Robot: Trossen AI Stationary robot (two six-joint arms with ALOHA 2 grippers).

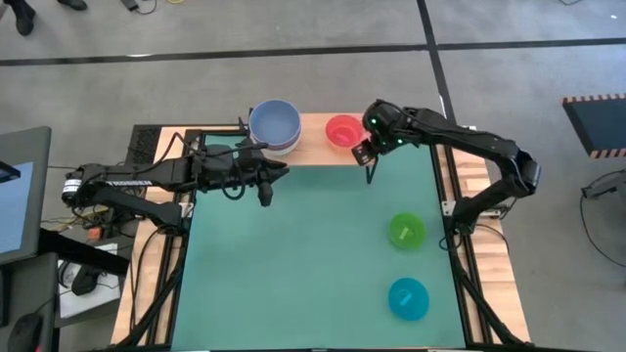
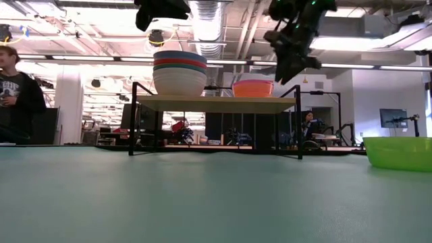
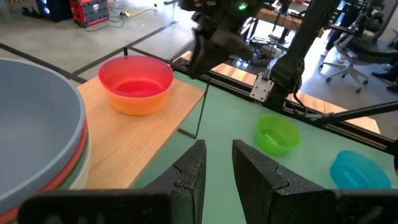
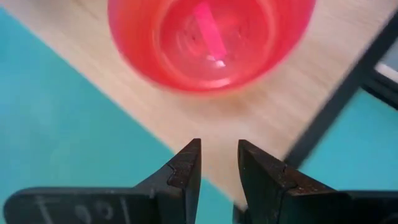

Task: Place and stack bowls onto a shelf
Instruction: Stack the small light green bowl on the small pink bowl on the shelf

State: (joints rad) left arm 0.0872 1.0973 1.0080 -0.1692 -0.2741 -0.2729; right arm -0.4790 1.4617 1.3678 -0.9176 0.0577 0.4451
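Pink round plastic bowl [image 1: 343, 129] sits nested on a yellow one on the light wooden shelf [image 1: 315, 152], the empty right gripper [image 1: 368, 150], fingers slightly apart, just beside it.

From my station I see the green tabletop [image 1: 293, 264] with its wooden edge, grey floor around it. A person in a dark shirt [image 2: 17, 94] stands beyond the tabletop. Office chairs [image 3: 364, 50] and a red cart [image 3: 93, 9] sit farther back.
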